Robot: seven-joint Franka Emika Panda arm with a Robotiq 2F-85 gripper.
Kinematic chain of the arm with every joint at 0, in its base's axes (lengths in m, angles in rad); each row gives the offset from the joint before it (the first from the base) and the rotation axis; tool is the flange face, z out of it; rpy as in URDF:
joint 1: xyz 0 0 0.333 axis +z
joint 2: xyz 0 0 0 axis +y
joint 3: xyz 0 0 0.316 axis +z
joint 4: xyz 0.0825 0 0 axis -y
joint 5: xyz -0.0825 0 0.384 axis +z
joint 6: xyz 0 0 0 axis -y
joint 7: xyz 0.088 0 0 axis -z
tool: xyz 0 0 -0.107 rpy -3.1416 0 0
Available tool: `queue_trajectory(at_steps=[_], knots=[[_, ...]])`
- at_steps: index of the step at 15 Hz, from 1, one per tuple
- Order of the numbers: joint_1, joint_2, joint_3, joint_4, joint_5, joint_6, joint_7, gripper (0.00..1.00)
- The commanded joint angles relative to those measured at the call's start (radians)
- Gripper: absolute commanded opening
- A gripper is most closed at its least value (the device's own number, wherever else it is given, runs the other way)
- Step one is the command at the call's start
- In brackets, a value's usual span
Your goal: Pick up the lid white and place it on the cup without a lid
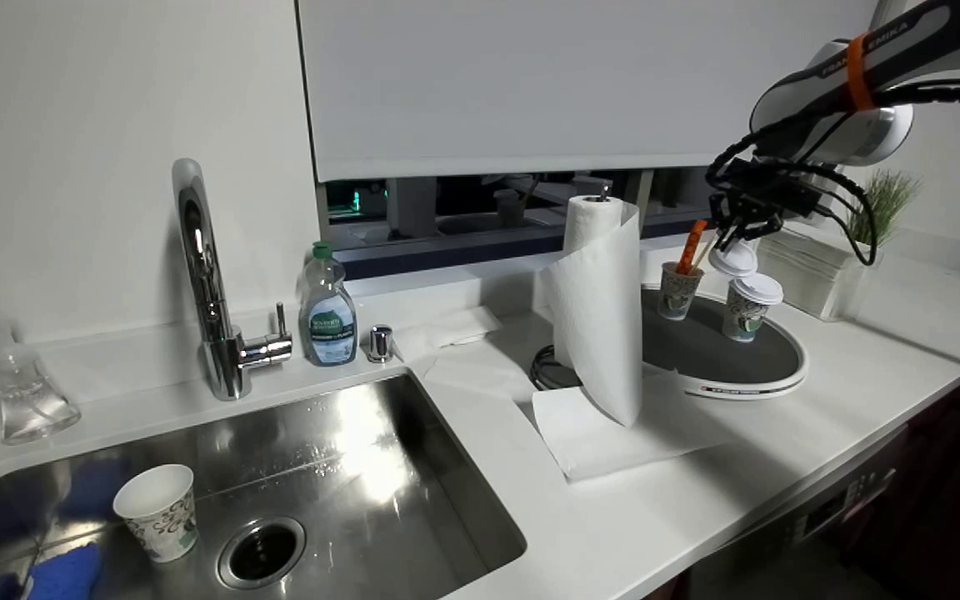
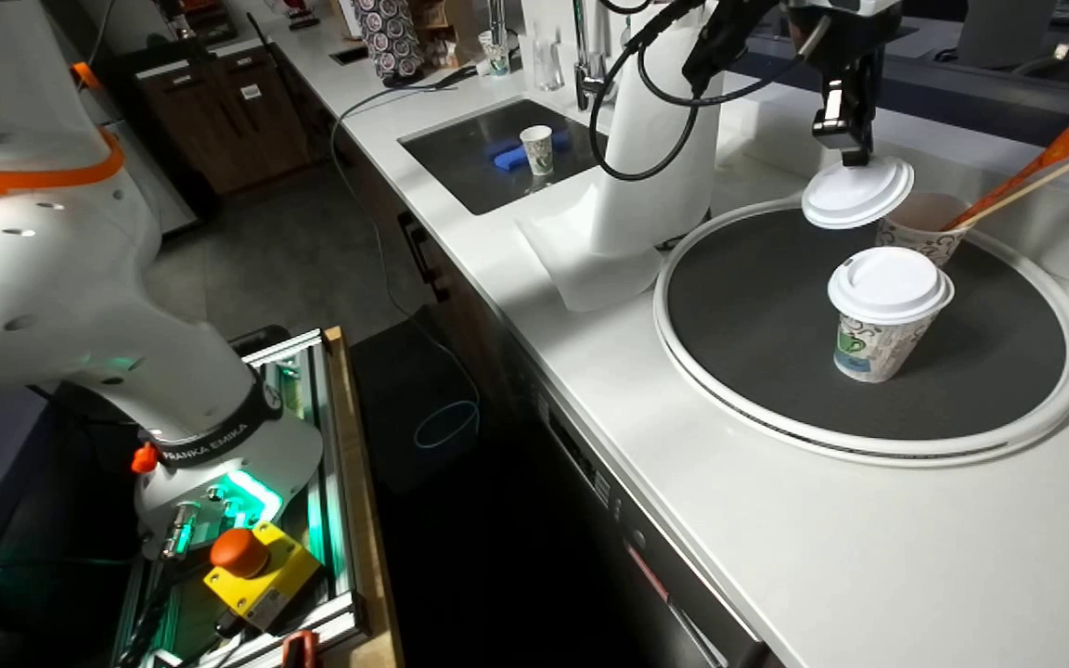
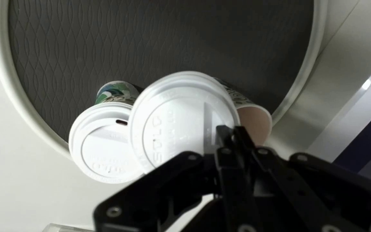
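Observation:
My gripper is shut on the edge of a white lid. In both exterior views the gripper (image 1: pixel 728 240) (image 2: pixel 855 156) holds the lid (image 1: pixel 732 262) (image 2: pixel 855 193) tilted in the air above the round dark tray (image 1: pixel 717 354) (image 2: pixel 757 334). In the wrist view the fingertips (image 3: pixel 232 129) are nearly together at the rim of the lid (image 3: pixel 179 122). An open patterned cup (image 1: pixel 677 293) (image 2: pixel 922 243) with an orange stick and a wooden stick stands on the tray; the held lid partly covers it in the wrist view (image 3: pixel 257 120). A lidded cup (image 1: pixel 742 321) (image 2: pixel 878 348) (image 3: pixel 116 91) stands close by.
A paper towel roll (image 1: pixel 601 308) (image 2: pixel 650 139) stands beside the tray, a loose sheet at its base. A grass plant in a white box (image 1: pixel 805 271) is behind the tray. Another open cup (image 1: pixel 165 521) (image 2: pixel 537 151) stands in the sink (image 1: pixel 347 492).

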Motion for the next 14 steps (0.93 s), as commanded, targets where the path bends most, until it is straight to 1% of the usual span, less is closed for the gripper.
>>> queue_trajectory(at_steps=[1, 2, 3, 4, 5, 8, 9, 12, 14], knots=[[-0.026, 0.026, 0.012, 0.055, -0.006, 0.031, -0.073, 0.02], [-0.035, 0.032, 0.017, 0.072, 0.01, 0.034, -0.103, 0.02], [-0.05, 0.056, 0.026, 0.11, 0.052, 0.037, -0.121, 0.02], [-0.059, 0.059, 0.029, 0.124, 0.084, 0.03, -0.114, 0.02], [-0.034, 0.021, 0.014, 0.073, 0.032, 0.02, -0.085, 0.08], [-0.05, 0.041, 0.018, 0.11, 0.061, 0.019, -0.098, 0.08], [-0.051, 0.044, 0.019, 0.113, 0.062, 0.019, -0.098, 0.02], [-0.059, 0.084, 0.025, 0.175, 0.071, 0.027, -0.118, 0.02], [-0.064, 0.106, 0.031, 0.216, 0.071, -0.004, -0.142, 0.02]])
